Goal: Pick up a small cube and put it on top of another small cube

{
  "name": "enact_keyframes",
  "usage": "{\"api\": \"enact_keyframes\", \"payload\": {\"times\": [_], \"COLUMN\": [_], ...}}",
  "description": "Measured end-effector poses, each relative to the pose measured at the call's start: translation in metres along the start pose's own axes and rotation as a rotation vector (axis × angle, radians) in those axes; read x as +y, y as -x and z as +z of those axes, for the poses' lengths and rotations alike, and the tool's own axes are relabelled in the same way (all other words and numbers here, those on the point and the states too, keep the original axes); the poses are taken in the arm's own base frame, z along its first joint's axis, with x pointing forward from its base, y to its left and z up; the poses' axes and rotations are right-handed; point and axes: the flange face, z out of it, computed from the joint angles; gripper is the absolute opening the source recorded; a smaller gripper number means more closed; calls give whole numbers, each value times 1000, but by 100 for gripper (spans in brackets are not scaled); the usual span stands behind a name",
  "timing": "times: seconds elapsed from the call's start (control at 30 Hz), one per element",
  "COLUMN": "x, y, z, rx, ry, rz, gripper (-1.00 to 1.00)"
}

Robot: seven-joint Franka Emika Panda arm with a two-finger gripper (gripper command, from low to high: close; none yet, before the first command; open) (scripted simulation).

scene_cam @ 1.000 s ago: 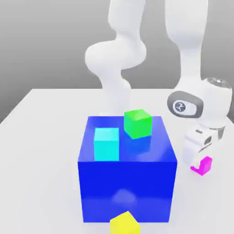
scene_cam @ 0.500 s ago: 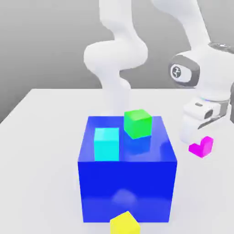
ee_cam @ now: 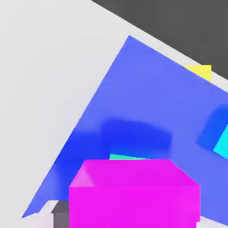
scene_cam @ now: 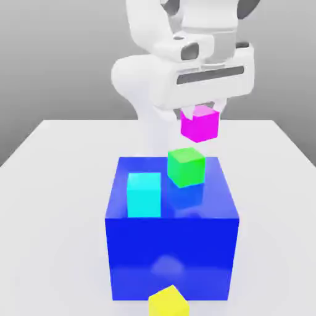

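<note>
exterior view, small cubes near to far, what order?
yellow cube → cyan cube → green cube → magenta cube, held in the air by the gripper above and just behind the green one. Cyan and green sit on the big blue cube.

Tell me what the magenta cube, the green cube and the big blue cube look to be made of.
Magenta cube: plain, smooth, perhaps plastic; flat even colour.
Green cube: the same plain look.
Big blue cube: glossy, possibly polished plastic; its top mirrors the green cube.
These are renders, so the materials are guesses.
</note>
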Motion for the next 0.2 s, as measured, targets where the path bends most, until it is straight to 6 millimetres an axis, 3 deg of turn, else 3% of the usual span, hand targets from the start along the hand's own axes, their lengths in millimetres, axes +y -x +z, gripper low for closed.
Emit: {"api": "enact_keyframes", "payload": {"times": [0.07,0.1,0.2], "x": [3,3,3], "y": [0,1,1], "z": [24,36,36], "rx": [0,0,0], "ry": [0,0,0], "rz": [2,2,2], "gripper": [-100,100,100]}}
